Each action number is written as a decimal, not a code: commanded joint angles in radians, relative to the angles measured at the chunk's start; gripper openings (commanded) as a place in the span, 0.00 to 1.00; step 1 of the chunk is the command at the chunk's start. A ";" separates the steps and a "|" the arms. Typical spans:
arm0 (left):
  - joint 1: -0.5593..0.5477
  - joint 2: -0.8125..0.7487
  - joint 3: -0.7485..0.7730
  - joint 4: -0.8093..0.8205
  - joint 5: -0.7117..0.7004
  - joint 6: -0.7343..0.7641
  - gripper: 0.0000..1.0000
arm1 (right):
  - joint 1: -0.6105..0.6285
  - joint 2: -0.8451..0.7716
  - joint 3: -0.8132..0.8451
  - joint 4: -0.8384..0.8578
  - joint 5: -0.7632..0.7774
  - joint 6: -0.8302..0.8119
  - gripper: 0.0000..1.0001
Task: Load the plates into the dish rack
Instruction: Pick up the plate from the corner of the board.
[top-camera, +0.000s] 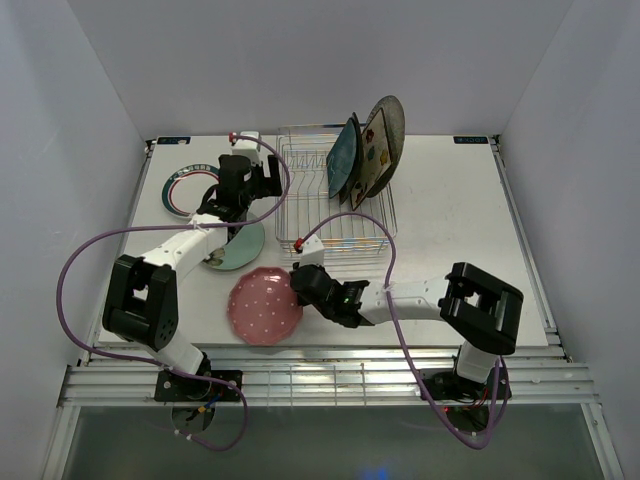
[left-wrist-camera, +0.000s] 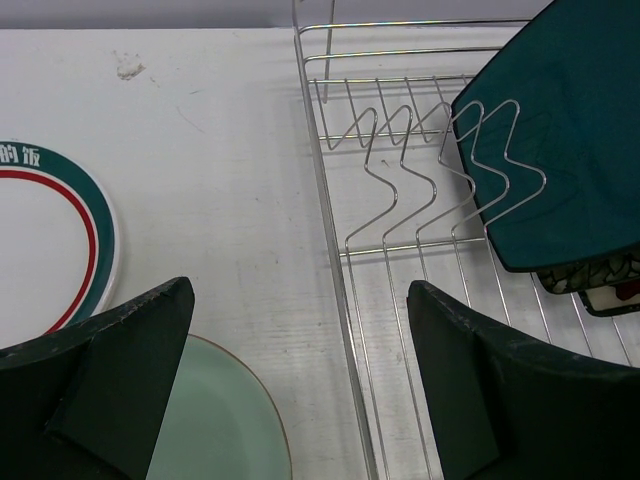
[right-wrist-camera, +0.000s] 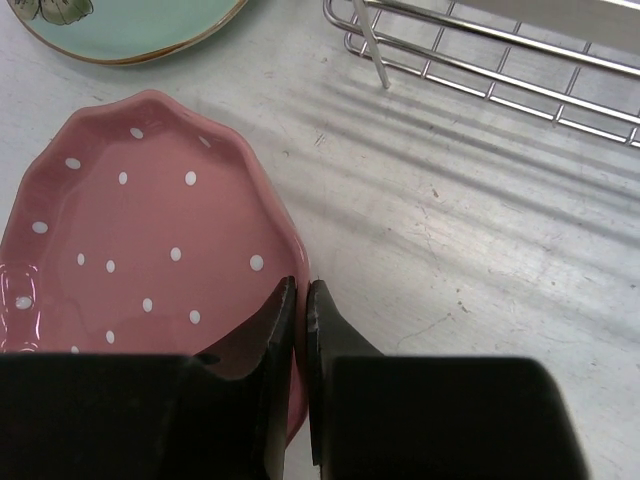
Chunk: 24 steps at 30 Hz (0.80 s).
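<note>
Pickup time for the pink plate (right-wrist-camera: 150, 230), looks like. The right claw (right-wrist-camera: 300, 300) is pinched shut on its rim, one finger inside the lip and one outside. The plate lies off to the claw's left on the table (right-wrist-camera: 450, 230). The rack (top-camera: 318, 200) sits just ahead of that claw and a bit right, close to the plate but not touching it.

The left claw (left-wrist-camera: 300, 290) is wide open with nothing in it. The rack's side rail runs just inside its right finger, the mint plate (left-wrist-camera: 215, 420) is under its left finger, and the white plate (left-wrist-camera: 50, 240) is further left. The teal plate (left-wrist-camera: 560, 130) and a few others already stand in the rack, ahead of it and to the right, with free prongs on their near side.

My guess at the next move is to lift the pink plate, tip it on edge and carry it forward into one of those free slots. It's a thin pinch on a wavy rim, so the plate could swing or slip if it's rushed.

Stuff I can't make out:
- I can't tell whether the pink plate has left the table at all.
- From overhead the right fingertips are buried under the wrist.
- The racked plates overlap, so I wouldn't swear to the count.
- The left arm covers much of the mint plate, and the white plate's lettering is cut off.
</note>
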 joint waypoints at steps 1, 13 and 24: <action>0.021 -0.047 0.025 -0.006 -0.007 -0.015 0.98 | 0.004 -0.073 0.045 0.053 0.067 -0.046 0.08; 0.059 -0.038 0.037 -0.026 0.024 -0.057 0.98 | 0.007 -0.116 0.080 0.061 0.102 -0.172 0.08; 0.070 -0.053 0.022 -0.017 0.039 -0.072 0.98 | 0.016 -0.157 0.121 0.080 0.073 -0.280 0.08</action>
